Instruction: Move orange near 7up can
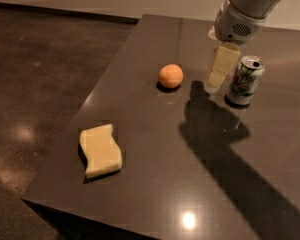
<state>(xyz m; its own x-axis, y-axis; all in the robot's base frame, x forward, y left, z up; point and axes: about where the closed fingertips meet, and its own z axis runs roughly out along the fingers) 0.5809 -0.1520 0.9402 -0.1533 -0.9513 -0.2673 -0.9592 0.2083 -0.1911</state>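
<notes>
The orange [170,76] is a small round fruit resting on the dark table [155,154], near its middle. The 7up can [245,81] stands upright to the right of it, with a silver top and green-and-white side. My gripper [217,78] hangs from the grey arm at the upper right, its pale fingers pointing down between the orange and the can, just left of the can and apart from the orange. It holds nothing that I can see.
A pale yellow wavy-edged sponge [100,151] lies near the table's front left corner. The table's left edge runs diagonally from top centre to bottom left, with dark floor [35,69] beyond it. The arm's shadow falls across the right half of the table.
</notes>
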